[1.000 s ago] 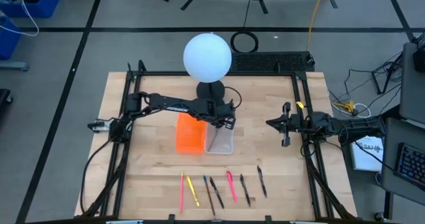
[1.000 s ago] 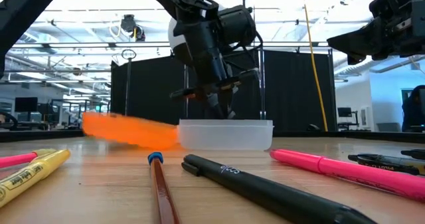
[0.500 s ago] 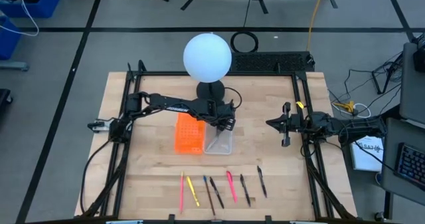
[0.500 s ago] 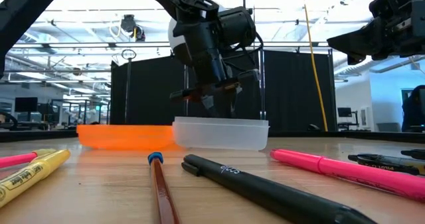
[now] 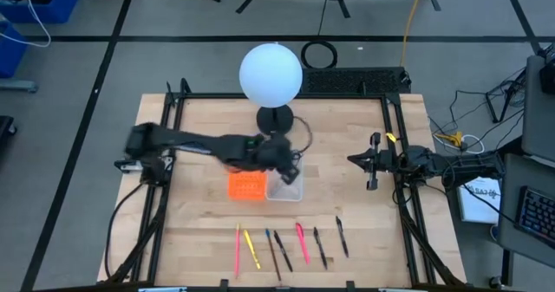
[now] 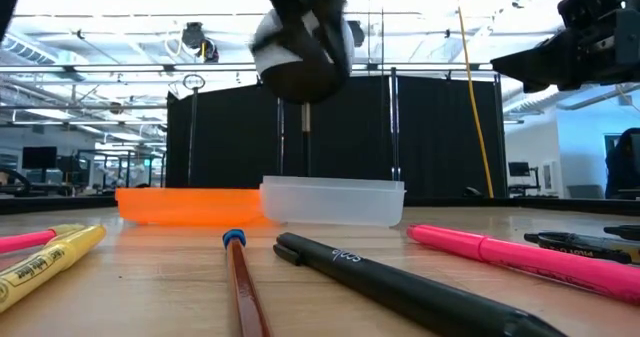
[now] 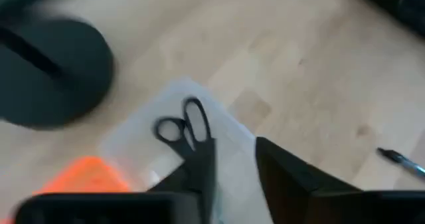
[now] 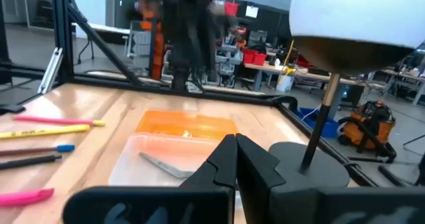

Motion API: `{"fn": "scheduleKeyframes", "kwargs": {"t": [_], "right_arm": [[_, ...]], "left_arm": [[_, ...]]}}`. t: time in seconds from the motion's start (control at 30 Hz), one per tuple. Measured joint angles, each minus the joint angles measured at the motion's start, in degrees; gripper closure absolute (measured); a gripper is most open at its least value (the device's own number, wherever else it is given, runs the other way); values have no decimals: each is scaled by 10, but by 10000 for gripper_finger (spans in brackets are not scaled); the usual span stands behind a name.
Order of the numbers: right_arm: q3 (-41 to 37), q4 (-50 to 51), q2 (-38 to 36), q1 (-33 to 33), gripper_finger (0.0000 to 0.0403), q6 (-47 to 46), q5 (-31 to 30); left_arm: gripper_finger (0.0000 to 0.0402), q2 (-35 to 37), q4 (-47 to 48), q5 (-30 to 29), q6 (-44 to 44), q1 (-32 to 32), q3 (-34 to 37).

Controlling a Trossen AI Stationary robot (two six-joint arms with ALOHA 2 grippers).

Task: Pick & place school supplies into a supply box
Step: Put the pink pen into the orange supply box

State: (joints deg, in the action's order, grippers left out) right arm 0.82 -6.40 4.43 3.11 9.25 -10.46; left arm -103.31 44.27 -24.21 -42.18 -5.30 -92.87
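Note:
The black-handled scissors [image 7: 189,127] lie flat inside the clear supply box [image 5: 284,185]; their blade [image 8: 163,164] rests on its floor. My left gripper [image 7: 234,151] hovers open above the box, blurred and high [image 6: 300,52]. Beside the box, on its left, the orange tray [image 5: 247,185] sits flat. Several pens and pencils lie in a row near the table's near edge: pink [image 5: 237,249], yellow [image 5: 251,249], a blue-tipped pencil [image 6: 240,277], black [image 5: 283,250], pink [image 5: 302,242], and two dark ones [image 5: 320,247]. My right gripper [image 5: 373,164] waits shut at the table's right side.
A lamp with a white globe [image 5: 270,74] stands on a black base [image 5: 276,117] just beyond the box. Black frame rails run along the table's left, right and far edges [image 5: 395,153]. Bare wood lies between the box and the pen row.
My left gripper has risen from inside the clear box, leaving the scissors lying in it, and its arm is moving fast. The orange tray, tipped up a second ago, has settled flat. The clear box slid slightly toward the table's left.

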Motion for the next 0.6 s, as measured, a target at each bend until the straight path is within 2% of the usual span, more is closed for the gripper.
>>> {"fn": "scheduleKeyframes", "kwargs": {"t": [0.13, 0.27, 0.4, 0.53, 0.6], "right_arm": [[0, 0, 2, 0, 403, -16, 0], [0, 0, 2, 0, 403, -27, 0], [0, 12, 2, 0, 403, -9, 0], [0, 17, 2, 0, 403, -5, 0], [0, 9, 2, 0, 403, -18, 0]], "left_arm": [[385, 101, 98, -130, -72, -48, 17], [391, 202, 121, -213, -137, -100, 101], [397, 290, 85, -216, -141, -139, 242], [396, 355, 74, -159, -208, -152, 365], [398, 383, 38, -155, -220, -150, 420]]}}
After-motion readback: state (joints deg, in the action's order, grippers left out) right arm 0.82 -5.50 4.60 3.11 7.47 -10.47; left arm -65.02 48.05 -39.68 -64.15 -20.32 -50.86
